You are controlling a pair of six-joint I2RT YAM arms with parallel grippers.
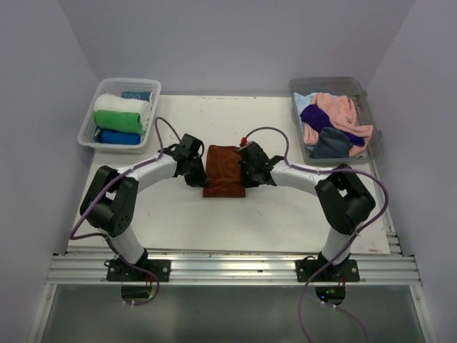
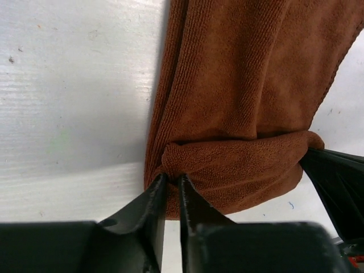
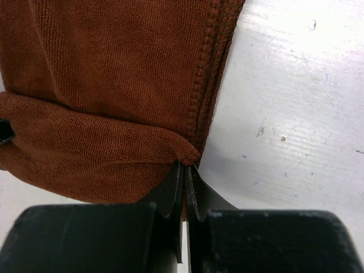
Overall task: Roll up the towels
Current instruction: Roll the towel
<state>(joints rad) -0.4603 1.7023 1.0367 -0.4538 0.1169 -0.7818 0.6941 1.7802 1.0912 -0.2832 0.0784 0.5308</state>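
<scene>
Right end effector (image 3: 185, 168) pinched shut on the rust-brown towel (image 1: 223, 170), left end effector (image 2: 170, 179) at its opposite end.
This towel lies mid-desk (image 1: 214, 221) between both arms, one edge folded over in a flap. Left fingers (image 2: 149, 210) stand a sliver apart at the fold's end; whether they grip cloth I cannot tell. White, green and blue rolled towels (image 1: 123, 118) fill the left clear bin (image 1: 91, 136); pink, purple and grey-blue loose towels (image 1: 332, 125) heap in the right clear bin (image 1: 376, 143).
</scene>
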